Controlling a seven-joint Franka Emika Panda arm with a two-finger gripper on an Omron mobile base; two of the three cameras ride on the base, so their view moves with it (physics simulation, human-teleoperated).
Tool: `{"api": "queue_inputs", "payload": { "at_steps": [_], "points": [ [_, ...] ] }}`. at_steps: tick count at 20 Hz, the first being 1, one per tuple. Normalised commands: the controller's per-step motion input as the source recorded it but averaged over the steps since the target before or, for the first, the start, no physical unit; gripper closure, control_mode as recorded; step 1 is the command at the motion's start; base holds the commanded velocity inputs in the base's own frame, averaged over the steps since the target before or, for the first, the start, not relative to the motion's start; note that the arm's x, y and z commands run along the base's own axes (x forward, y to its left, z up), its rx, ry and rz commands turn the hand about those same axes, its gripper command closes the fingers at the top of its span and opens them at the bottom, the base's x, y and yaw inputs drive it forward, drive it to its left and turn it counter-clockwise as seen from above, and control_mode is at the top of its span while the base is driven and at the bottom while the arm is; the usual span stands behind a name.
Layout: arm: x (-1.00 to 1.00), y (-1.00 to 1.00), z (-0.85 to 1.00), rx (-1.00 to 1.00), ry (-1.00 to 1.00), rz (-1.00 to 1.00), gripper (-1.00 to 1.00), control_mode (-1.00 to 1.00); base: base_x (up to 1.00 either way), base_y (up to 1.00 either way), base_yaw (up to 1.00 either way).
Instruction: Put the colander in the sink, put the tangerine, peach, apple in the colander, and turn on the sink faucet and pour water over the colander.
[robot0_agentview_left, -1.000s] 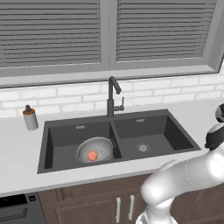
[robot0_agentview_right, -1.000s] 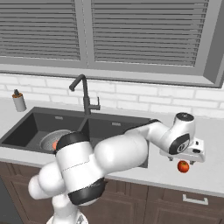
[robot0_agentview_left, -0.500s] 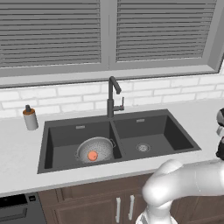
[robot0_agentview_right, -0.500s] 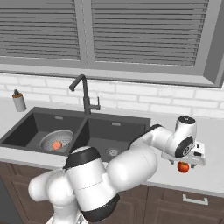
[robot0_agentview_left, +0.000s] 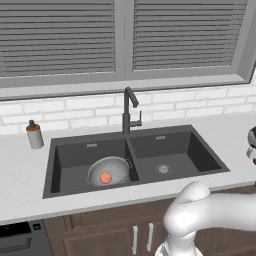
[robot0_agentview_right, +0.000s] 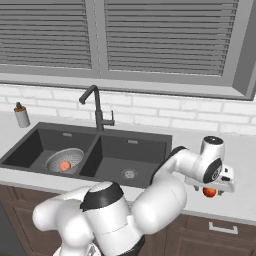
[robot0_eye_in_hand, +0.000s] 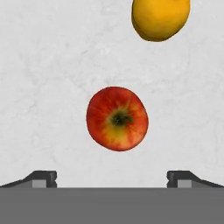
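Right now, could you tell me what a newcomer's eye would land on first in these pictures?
Probably the red apple lying on the pale counter right below the hand, between the wide-open jaws, with the yellow-orange tangerine just beyond it. Next, the metal colander sitting in the left basin of the dark sink, already holding the peach.

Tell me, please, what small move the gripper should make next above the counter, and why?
Probably a straight descent onto the apple. In the hand view it lies on the counter centred between the open gripper fingertips, not yet enclosed. The colander already sits in the sink with the peach inside, and the tangerine lies apart from the apple, so it should not obstruct.
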Motion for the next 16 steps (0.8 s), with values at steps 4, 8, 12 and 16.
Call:
{"api": "queue_inputs", "payload": {
  "at_steps": [4,8,12,16],
  "points": [
    [0.05,0.00,-0.10,0.00,0.01,0.00,-1.00,-1.00,0.00,0.00,0.00],
    [0.03,0.00,-0.10,0.00,0.00,0.00,-1.00,-1.00,0.00,0.00,0.00],
    [0.09,0.00,-0.04,0.00,0.00,0.00,-1.00,-1.00,0.00,0.00,0.00],
    [0.17,-0.01,-0.05,0.01,0.00,0.00,-1.00,-1.00,0.00,0.00,0.00]
  ]
}}
